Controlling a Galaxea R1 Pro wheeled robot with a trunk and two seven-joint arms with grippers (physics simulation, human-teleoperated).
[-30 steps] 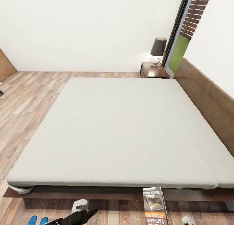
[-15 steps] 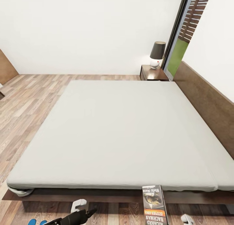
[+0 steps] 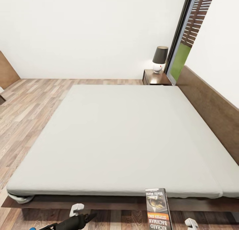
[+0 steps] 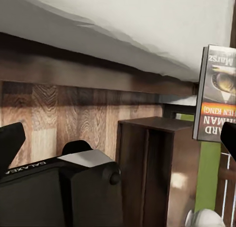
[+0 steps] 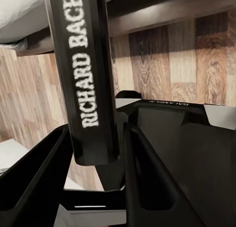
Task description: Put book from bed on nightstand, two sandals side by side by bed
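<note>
The book (image 3: 158,208) stands upright in front of the bed's (image 3: 126,133) near edge, its dark cover and orange band facing me. In the right wrist view its spine (image 5: 86,65) reading "RICHARD BACH" sits between my right gripper's (image 5: 93,158) two black fingers, which are shut on it. My left gripper (image 3: 90,217) hovers low by the bed frame and stands open (image 4: 118,138), holding nothing. A nightstand (image 3: 156,78) stands at the bed's far corner. A blue sliver of one sandal (image 3: 32,228) barely shows at the head view's bottom edge.
A lamp (image 3: 160,59) stands on the far nightstand, beside the tall window (image 3: 181,54). The dark headboard (image 3: 212,104) runs along the right. Wood-plank floor (image 3: 30,110) lies open to the left. In the left wrist view another brown cabinet (image 4: 157,168) stands past the book (image 4: 216,94).
The whole head view has shifted, so the camera moved: bed and nightstand sit lower in the picture and the blue sandals slid almost off the bottom edge. The book stays held.
</note>
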